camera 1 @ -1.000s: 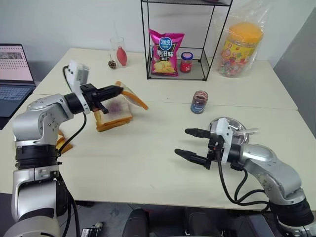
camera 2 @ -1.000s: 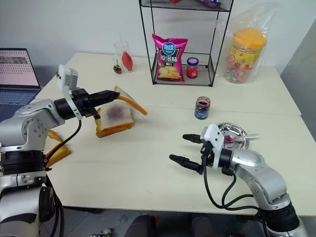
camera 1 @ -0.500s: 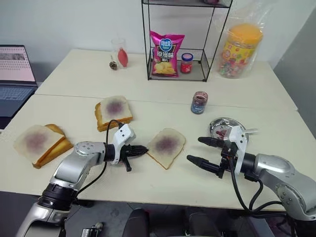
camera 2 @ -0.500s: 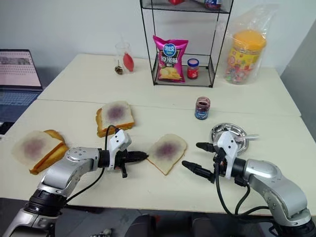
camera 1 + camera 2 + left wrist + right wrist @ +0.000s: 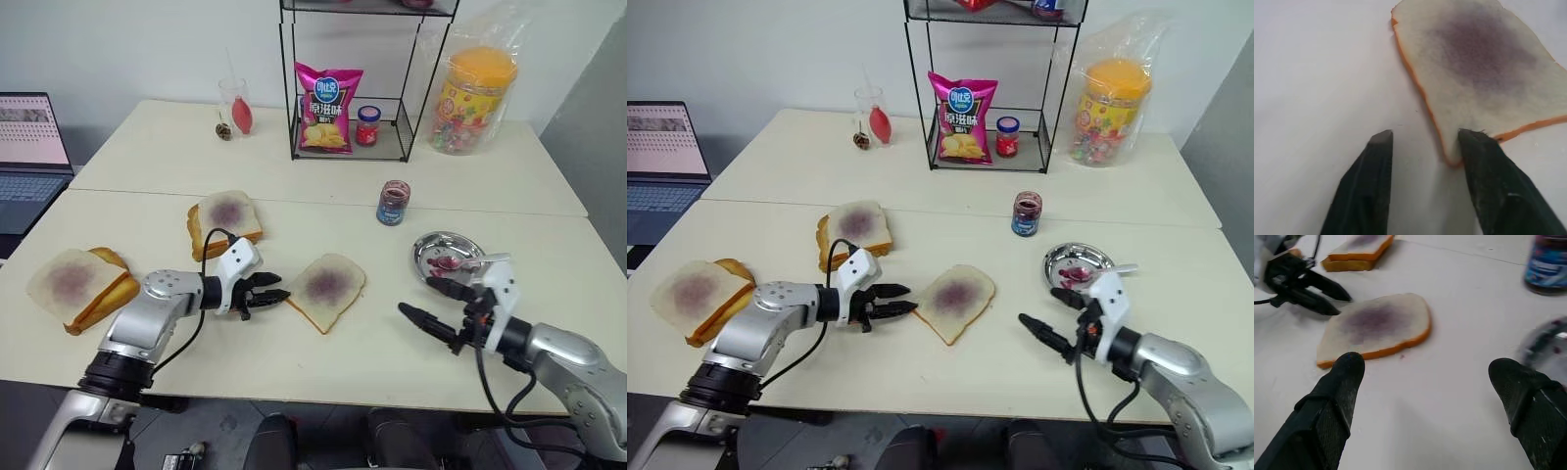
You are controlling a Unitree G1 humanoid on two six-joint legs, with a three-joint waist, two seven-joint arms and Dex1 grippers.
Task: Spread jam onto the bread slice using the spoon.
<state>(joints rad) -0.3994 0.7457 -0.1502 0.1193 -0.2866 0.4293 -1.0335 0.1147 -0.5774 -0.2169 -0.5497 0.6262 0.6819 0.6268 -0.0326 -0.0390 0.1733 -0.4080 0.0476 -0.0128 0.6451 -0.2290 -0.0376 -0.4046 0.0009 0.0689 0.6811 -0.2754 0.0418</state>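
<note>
bread slice (image 5: 327, 290) lies flat on the table (image 5: 294, 362) before us, soft and easily torn; spoon (image 5: 468, 261) rests in the steel dish (image 5: 431, 245), best gripped by its handle. left gripper (image 5: 272, 294) sits spread beside the crust, right gripper (image 5: 423, 302) spread wide, both empty.

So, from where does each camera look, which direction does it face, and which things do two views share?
Left and right eye views: on the head, looking forward and down over the pale table; both arms show, left tool and right tool.
Left wrist view: looks along its two parted black fingers at the single thin white bread slice with a purple jam blotch.
Right wrist view: looks between its wide-apart fingers at the same slice, and at the left tool.
Shared: the slice appears in all views.
</note>
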